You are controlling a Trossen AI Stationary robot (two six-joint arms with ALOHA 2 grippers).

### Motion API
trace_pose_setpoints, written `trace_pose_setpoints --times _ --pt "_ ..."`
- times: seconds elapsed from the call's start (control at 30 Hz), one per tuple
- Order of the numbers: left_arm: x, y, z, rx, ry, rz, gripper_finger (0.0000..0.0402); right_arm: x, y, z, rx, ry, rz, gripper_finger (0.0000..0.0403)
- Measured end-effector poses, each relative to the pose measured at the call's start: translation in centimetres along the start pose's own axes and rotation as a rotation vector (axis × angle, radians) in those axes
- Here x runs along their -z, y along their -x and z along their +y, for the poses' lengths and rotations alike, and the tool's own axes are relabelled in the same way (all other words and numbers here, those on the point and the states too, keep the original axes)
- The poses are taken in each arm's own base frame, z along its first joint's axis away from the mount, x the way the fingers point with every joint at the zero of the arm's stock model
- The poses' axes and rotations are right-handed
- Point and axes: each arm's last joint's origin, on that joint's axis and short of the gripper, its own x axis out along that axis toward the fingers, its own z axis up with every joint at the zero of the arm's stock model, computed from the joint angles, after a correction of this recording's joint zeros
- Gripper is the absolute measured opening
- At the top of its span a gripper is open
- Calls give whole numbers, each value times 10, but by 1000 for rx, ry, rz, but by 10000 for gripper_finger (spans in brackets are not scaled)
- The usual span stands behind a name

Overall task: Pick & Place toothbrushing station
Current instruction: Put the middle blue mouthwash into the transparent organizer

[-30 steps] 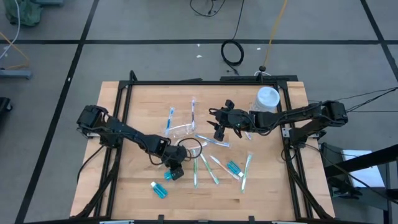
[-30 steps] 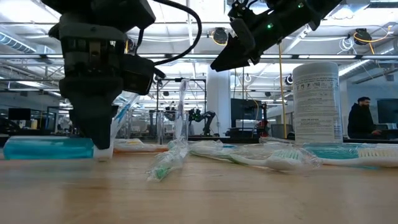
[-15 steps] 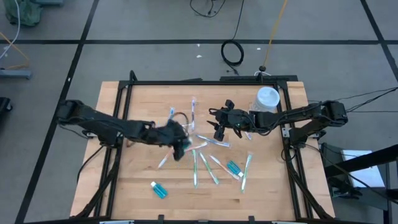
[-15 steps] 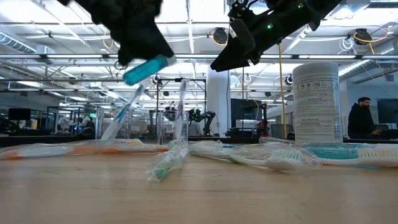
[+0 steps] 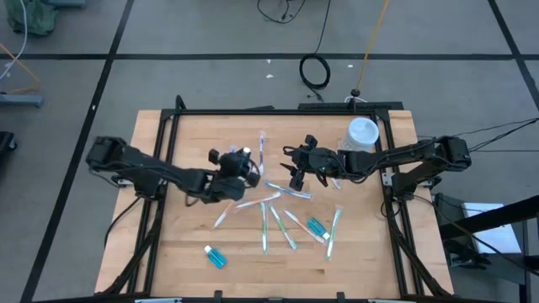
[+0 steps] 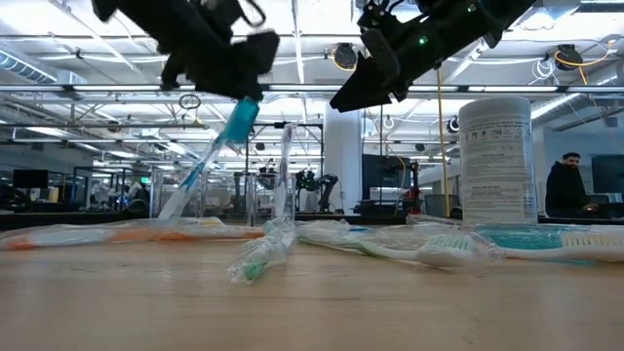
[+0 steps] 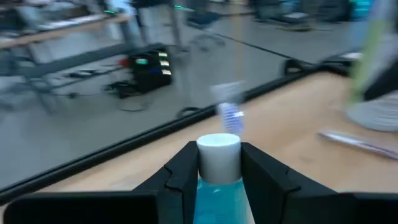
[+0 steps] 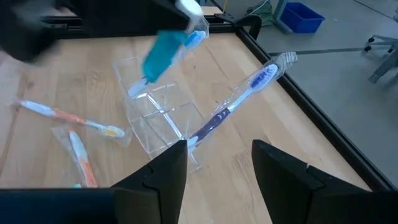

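Here the left tool (image 5: 240, 166), clenched on a blue tube (image 6: 237, 124), hangs above the clear cup (image 8: 163, 116) at frame centre, likely to lower it in; the right tool (image 5: 296, 172) hovers released.

Teal tube (image 6: 237, 123) with white cap held tilted above clear cup (image 8: 163, 118), wrapped toothbrushes (image 5: 278, 225) scattered on table

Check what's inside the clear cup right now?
The clear cup stands upright on the table with a purple toothbrush leaning in it. The left gripper hangs above with a teal tube, not yet inside. Anything deeper is unclear.
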Motion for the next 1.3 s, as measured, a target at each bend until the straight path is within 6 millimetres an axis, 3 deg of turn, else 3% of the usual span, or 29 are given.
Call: trace_pose_setpoints --times 0.2,0.37,1.07,1.3 --pt "30 -24 -8 -91 19 18 108 0 0 0 0 0 0 171" --pt "45 -32 -12 -114 44 33 108 0 0 0 0 0 0 171" --pt "48 -44 -9 -29 15 160 109 0 0 0 0 2 0 171" --pt "49 -46 -7 -27 3 176 144 0 0 0 0 3 0 171"
